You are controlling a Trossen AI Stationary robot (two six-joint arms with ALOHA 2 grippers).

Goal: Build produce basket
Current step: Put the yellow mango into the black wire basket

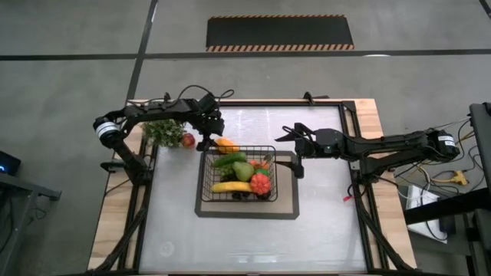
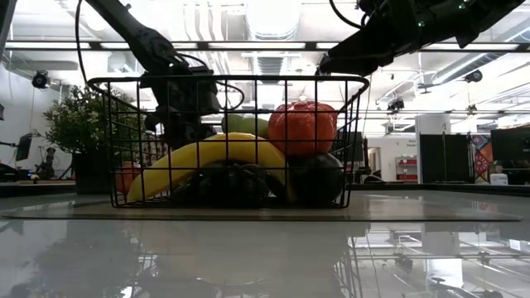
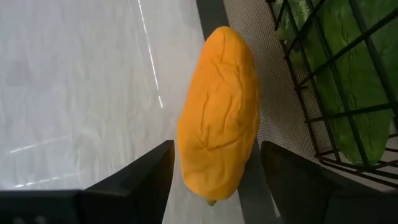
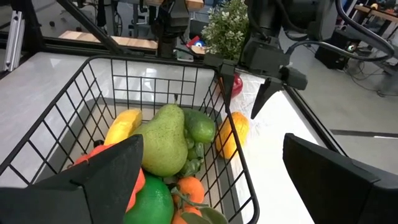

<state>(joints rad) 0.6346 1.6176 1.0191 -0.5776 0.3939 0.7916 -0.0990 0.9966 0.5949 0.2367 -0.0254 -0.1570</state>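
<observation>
The basket (image 1: 238, 175) sits on a grey mat (image 1: 288, 208) in the middle of the bench (image 1: 322, 238), already loaded: a yellow banana (image 1: 230, 186), a green pear (image 1: 242, 170), a cucumber (image 1: 229, 160), a red tomato (image 1: 260, 183) and some dark grapes (image 2: 224, 184) low down. Just outside its far corner, on the side toward my left arm, lies an orange piece (image 3: 219, 115), long and wrinkled, resting on the bench beside the mat's edge and close to the wire wall.

My left claw (image 1: 207, 139) hangs right over that orange piece. Its two fingers (image 3: 138, 180) stand apart on either side of the fruit; from my left wrist I see the piece between them, but I cannot tell whether they press on it.

My right claw (image 1: 294, 151) hovers wide open just beyond the basket's other end, holding nothing, and looks down into the produce.

Behind my left claw, a red apple (image 1: 188, 139) lies on the bench next to a leafy plant (image 1: 163, 130), both well clear of the basket.
</observation>
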